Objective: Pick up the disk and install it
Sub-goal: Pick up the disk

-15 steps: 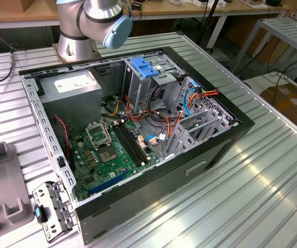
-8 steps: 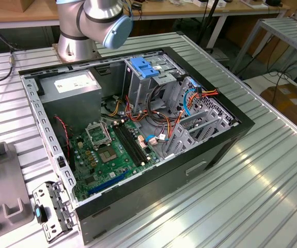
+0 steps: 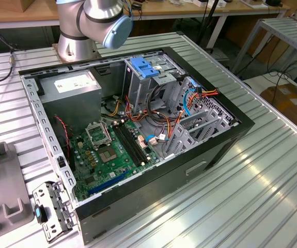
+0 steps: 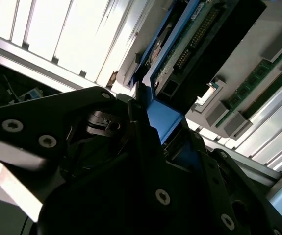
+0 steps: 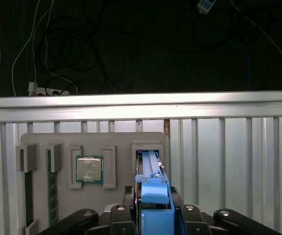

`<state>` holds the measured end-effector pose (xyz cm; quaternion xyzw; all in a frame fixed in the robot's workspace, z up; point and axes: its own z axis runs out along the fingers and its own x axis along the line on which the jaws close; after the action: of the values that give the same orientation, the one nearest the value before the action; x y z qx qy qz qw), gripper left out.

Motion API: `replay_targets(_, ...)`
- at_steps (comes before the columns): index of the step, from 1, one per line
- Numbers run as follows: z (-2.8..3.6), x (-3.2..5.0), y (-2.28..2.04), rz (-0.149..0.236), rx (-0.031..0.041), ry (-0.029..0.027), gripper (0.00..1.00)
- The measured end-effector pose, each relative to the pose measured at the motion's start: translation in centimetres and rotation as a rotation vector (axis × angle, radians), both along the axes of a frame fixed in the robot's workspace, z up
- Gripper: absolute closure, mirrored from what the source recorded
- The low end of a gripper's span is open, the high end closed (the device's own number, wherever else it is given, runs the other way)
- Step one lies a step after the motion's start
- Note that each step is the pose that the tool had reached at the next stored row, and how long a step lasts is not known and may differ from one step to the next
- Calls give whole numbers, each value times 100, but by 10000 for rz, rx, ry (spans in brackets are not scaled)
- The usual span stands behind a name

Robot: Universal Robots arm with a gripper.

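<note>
The disk [image 5: 153,182], where does it sit?
— In the first wrist view it stands on edge at a slot of the grey tray [image 5: 116,139], near the processor chip [image 5: 89,170]. The tool [image 5: 153,215] pinches its blue rail [image 5: 155,193] from both sides.
— And the second wrist view?
— The rail is clamped between the dark fingers [image 4: 131,105], green circuit board [image 4: 180,54] facing out (whether it is clear of the slot, I cannot tell).
— Risks?
— The hold is on narrow plastic, so I judge a tilted pull could jam or twist it.
— The exterior view?
— The computer case [image 3: 241,124] lies on the tabletop [image 3: 251,196]. Loose cables [image 3: 163,121] by the drive cage [image 3: 192,129] could snag. The white sticker [image 3: 72,82] on the grey box [image 3: 68,101] is illegible.
</note>
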<state>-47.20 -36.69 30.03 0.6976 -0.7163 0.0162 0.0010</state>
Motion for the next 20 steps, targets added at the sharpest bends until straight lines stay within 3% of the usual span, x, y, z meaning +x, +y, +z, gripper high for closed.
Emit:
replay_targets(9,-27,1,0,0,2,-5,63)
replay_targets(11,-29,1,0,0,2,-6,62)
replay_targets(12,-28,0,0,0,2,-4,55)
replay_targets(17,-27,0,0,0,0,-1,55)
replay_targets(20,-27,0,0,0,1,-1,63)
